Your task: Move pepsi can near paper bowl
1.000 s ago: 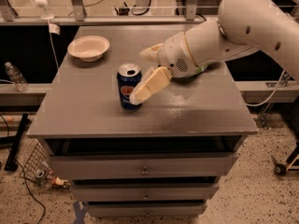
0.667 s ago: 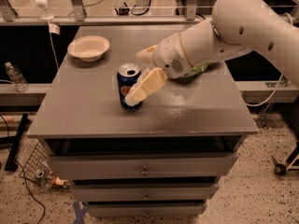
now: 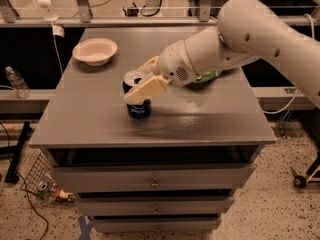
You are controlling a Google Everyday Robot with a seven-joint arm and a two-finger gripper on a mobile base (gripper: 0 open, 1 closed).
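The pepsi can [image 3: 138, 109] stands upright on the grey table top [image 3: 210, 119], left of centre; its dark blue lower body and part of its silver top show. My gripper [image 3: 136, 84] is at the can, straddling its upper half from the right, and its cream front part covers the can's middle. The paper bowl [image 3: 95, 50] sits off-white and shallow at the table's back left, well apart from the can. My white arm [image 3: 250, 31] reaches in from the right.
A green chip bag [image 3: 206, 76] lies behind my wrist, mostly hidden by the arm. The table is a drawer cabinet [image 3: 152, 178]. A water bottle [image 3: 15, 82] stands on a lower ledge to the left. Rails and cables run along the back.
My gripper has moved left from beside the can to around its upper half. The can has shifted slightly; the bowl has not moved.
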